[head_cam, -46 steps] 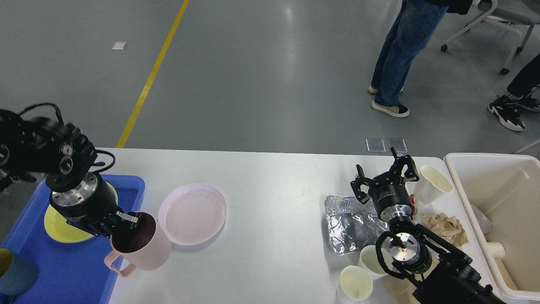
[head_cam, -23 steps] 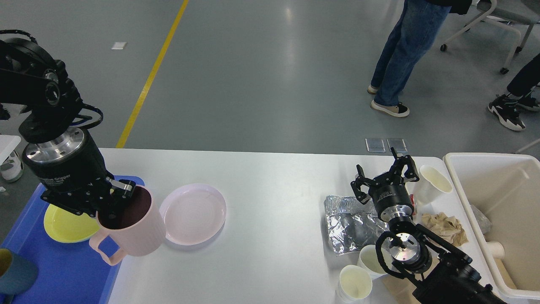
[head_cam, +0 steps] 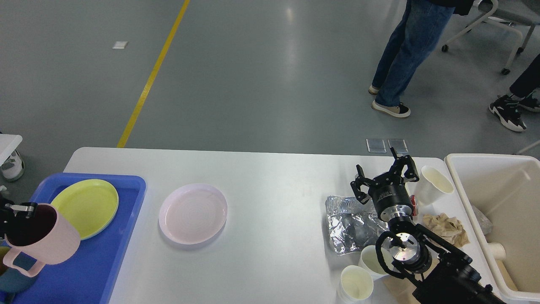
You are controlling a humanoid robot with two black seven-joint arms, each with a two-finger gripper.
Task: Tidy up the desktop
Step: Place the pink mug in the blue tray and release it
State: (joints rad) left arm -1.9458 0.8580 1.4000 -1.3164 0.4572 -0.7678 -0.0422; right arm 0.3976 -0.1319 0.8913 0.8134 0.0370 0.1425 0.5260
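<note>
Since the earlier frame we are carrying the pink mug leftward over the blue tray, left gripper clamped on its rim. Right gripper is hovering, fingers spread and empty, over the desktop between crumpled foil and a paper cup.

place: I read this as a lab or test hall | cues: grey floor, yellow line, bystanders, wheeled chair
</note>
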